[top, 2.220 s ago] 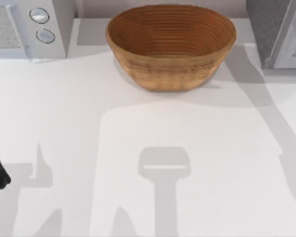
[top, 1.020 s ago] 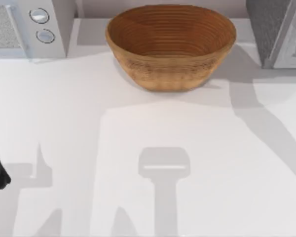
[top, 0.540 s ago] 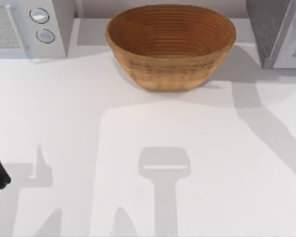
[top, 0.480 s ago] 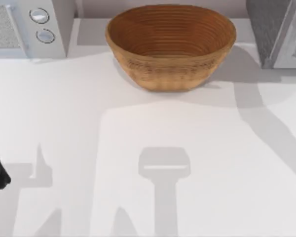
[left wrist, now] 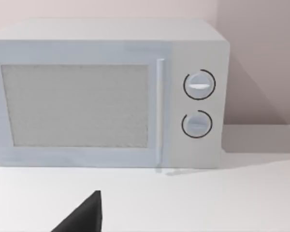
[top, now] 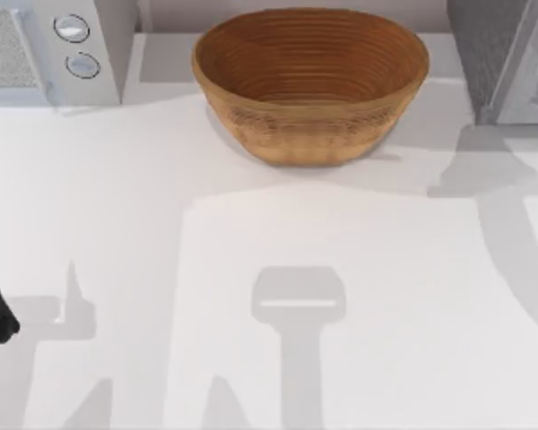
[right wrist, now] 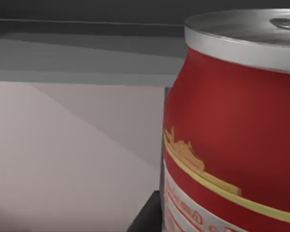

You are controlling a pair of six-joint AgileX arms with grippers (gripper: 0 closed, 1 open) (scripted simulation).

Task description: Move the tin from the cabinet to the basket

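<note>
The tin (right wrist: 232,125) stood upright, silver lid uppermost, close before the right wrist camera inside a grey enclosure. I cannot tell either tool's state. The basket (top: 310,82) sat at the bench's (top: 251,233) far middle.

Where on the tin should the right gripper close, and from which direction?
Probably on the red side wall of the tin, below the silver lid rim and about the height of the gold band, coming in level from the side. It stands upright in the right wrist view, with a dark surface overhead, so a top-down reach looks blocked, and the rounded sides suit opposing fingers.
</note>
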